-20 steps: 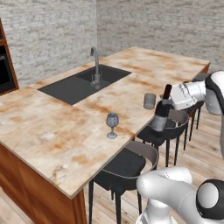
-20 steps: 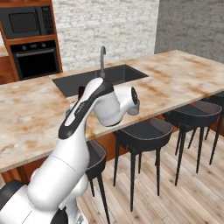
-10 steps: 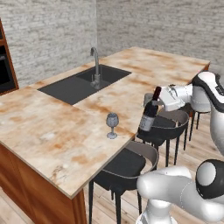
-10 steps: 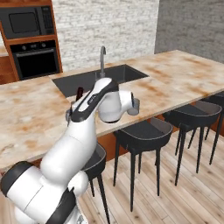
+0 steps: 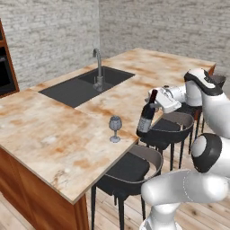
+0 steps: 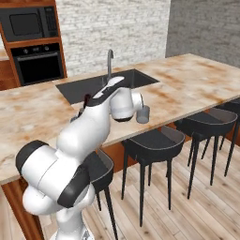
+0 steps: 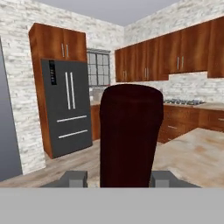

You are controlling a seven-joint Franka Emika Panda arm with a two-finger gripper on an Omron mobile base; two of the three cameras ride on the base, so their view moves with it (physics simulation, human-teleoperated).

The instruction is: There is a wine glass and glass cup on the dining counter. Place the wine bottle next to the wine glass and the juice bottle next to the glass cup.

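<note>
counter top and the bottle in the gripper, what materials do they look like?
Counter top: polished stone, likely marble or granite, going by its mottled beige-and-rust veining. Wine bottle, held by the gripper: dark glass, probably; near-black glossy body, dark red neck.

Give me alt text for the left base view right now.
The gripper holds a wine bottle tilted above the counter edge, right of the wine glass. Sink behind, stools below.

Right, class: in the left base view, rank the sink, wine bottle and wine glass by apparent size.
1. sink, largest
2. wine bottle
3. wine glass, smallest
Bottle and glass stand at similar depth, so that ranking is fair.
</note>
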